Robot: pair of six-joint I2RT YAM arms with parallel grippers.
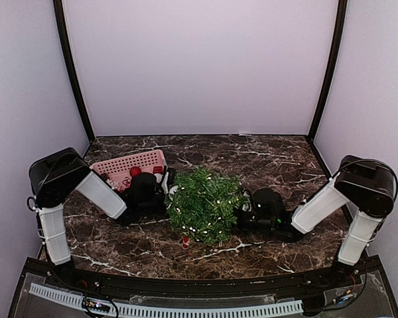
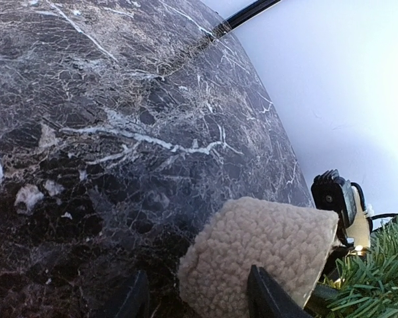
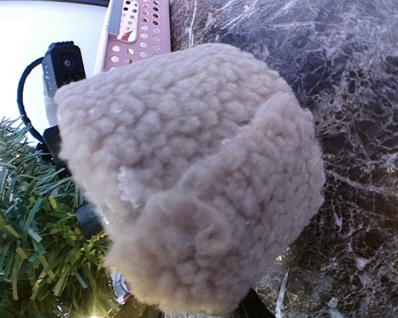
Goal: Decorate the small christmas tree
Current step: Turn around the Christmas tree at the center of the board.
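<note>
Both grippers flanked the bushy green small christmas tree on the dark marble table: its tan fleece pot sat closest to the right gripper, jaw state unclear, while the left gripper jaws stood apart, pot partly between.

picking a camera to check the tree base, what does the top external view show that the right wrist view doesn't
Only top external: the small christmas tree with its whole crown and lights, the full left arm, the full right arm, and a red ball in the pink basket. Only right wrist: the fuzzy tan pot, close up; from above the branches hide it. Both: green tree branches, the pink basket and the dark marble table.
</note>
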